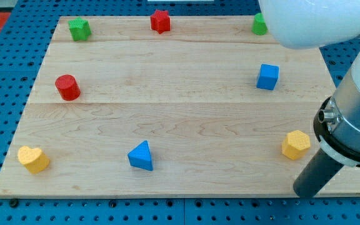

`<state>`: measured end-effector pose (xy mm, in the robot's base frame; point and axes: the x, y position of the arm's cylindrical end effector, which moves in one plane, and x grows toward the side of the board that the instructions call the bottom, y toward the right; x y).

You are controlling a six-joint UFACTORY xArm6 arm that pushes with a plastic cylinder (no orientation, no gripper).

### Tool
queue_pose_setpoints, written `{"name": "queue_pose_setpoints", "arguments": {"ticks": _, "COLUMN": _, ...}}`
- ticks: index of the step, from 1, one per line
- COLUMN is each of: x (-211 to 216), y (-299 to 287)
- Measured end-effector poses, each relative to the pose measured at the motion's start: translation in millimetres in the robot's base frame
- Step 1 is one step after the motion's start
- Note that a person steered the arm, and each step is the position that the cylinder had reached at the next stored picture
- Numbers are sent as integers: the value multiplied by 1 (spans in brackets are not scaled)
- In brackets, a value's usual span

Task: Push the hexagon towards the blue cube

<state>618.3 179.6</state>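
The yellow hexagon lies near the wooden board's right edge, well below the blue cube, with the rod's tip just beside its lower right, apart; no pincer is fitted.

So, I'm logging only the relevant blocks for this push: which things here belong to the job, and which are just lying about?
In the job:
yellow hexagon
blue cube
my tip, below and just right of the hexagon

Lying about:
red star
green star
green block
red cylinder
blue triangle
yellow heart
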Motion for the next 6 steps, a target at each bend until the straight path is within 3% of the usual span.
{"name": "queue_pose_setpoints", "arguments": {"ticks": 4, "x": -1, "y": -14}}
{"name": "queue_pose_setpoints", "arguments": {"ticks": 6, "x": -90, "y": 16}}
